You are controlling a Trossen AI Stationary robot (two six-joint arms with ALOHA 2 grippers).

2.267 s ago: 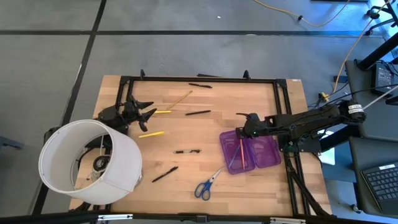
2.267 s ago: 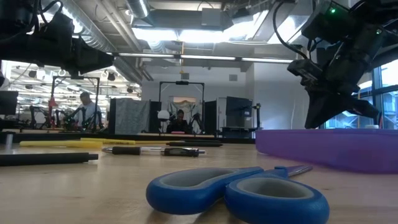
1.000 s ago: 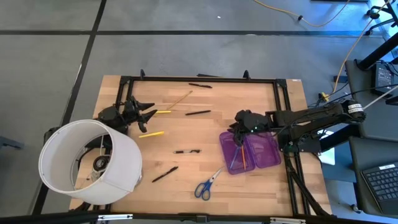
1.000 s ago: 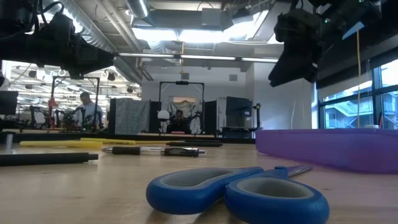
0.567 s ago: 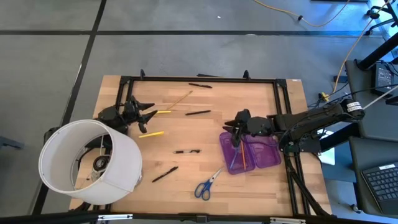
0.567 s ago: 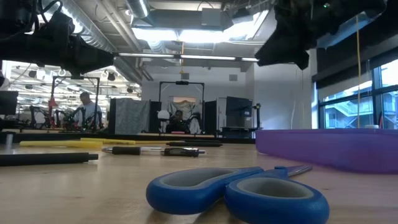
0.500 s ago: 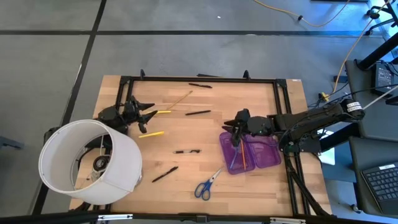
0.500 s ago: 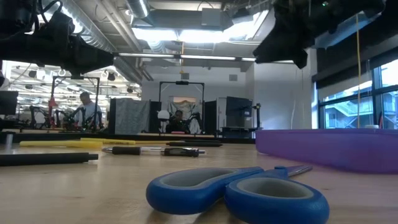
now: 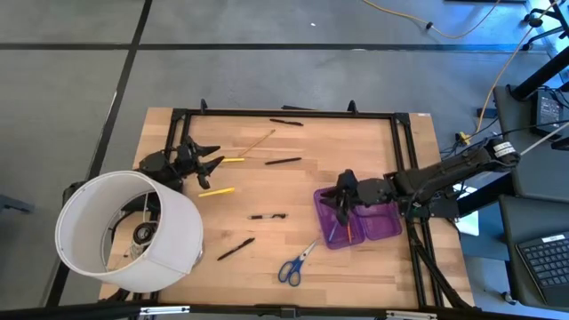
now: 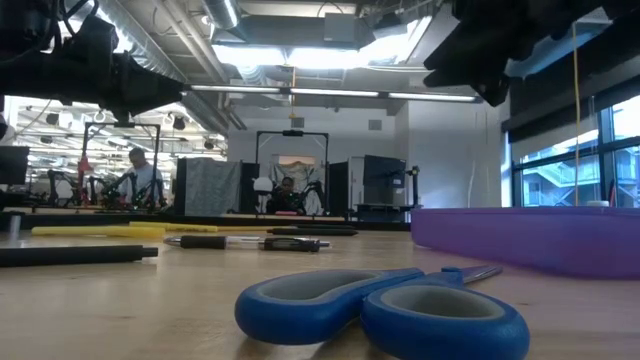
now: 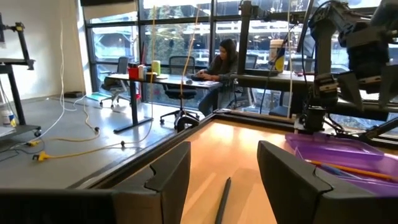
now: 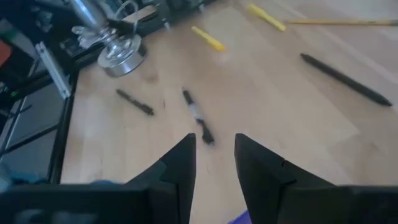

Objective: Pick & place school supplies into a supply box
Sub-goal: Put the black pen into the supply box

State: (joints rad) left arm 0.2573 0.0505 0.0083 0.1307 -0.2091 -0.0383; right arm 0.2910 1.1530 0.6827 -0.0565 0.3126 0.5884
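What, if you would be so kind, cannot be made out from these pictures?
- Table corner under the white lampshade, high view: covered by it.
- Contents of the purple supply box, low view: hidden by its wall.
- Length of the scissors blades, low view: they point away.
- Right pincer over the box, low view: cut off by the top edge.
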